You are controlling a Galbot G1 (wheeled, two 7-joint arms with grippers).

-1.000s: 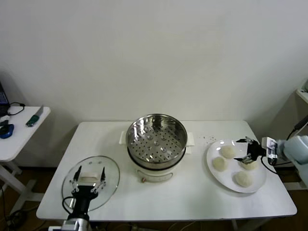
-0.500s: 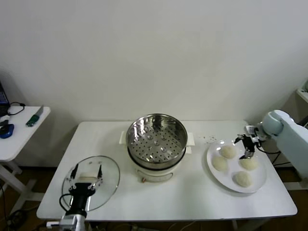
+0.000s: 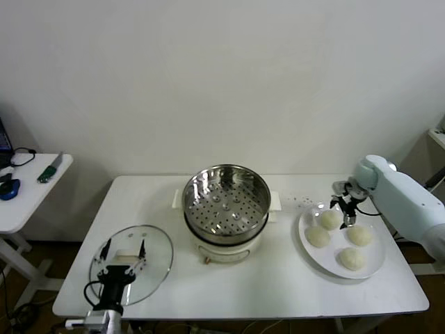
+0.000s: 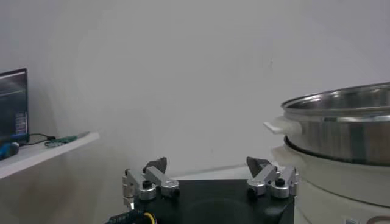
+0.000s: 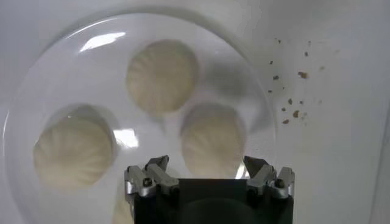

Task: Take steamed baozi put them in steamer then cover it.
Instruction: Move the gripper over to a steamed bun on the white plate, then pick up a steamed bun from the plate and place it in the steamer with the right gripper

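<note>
Several pale steamed baozi lie on a white plate (image 3: 376, 267) at the table's right. My right gripper (image 3: 345, 207) hangs open just above the back-left baozi (image 3: 328, 220). In the right wrist view that baozi (image 5: 213, 141) lies between the spread fingers of the right gripper (image 5: 207, 167), not gripped. Three more baozi (image 5: 161, 75) (image 5: 72, 152) lie further along the plate (image 5: 36, 79). The shiny steamer (image 3: 226, 202) stands empty at mid-table. My left gripper (image 3: 125, 252) is open above the glass lid (image 3: 157, 249) at the front left. In the left wrist view the left gripper (image 4: 207, 165) holds nothing, with the steamer (image 4: 341, 122) beside it.
A small white side table (image 3: 28, 191) with tools stands off to the left. Dark crumbs (image 3: 303, 202) are scattered between steamer and plate. The wall is close behind the table.
My right arm has swung in from the table's right edge to above the back-left baozi. The left gripper has shifted a little to the left.
</note>
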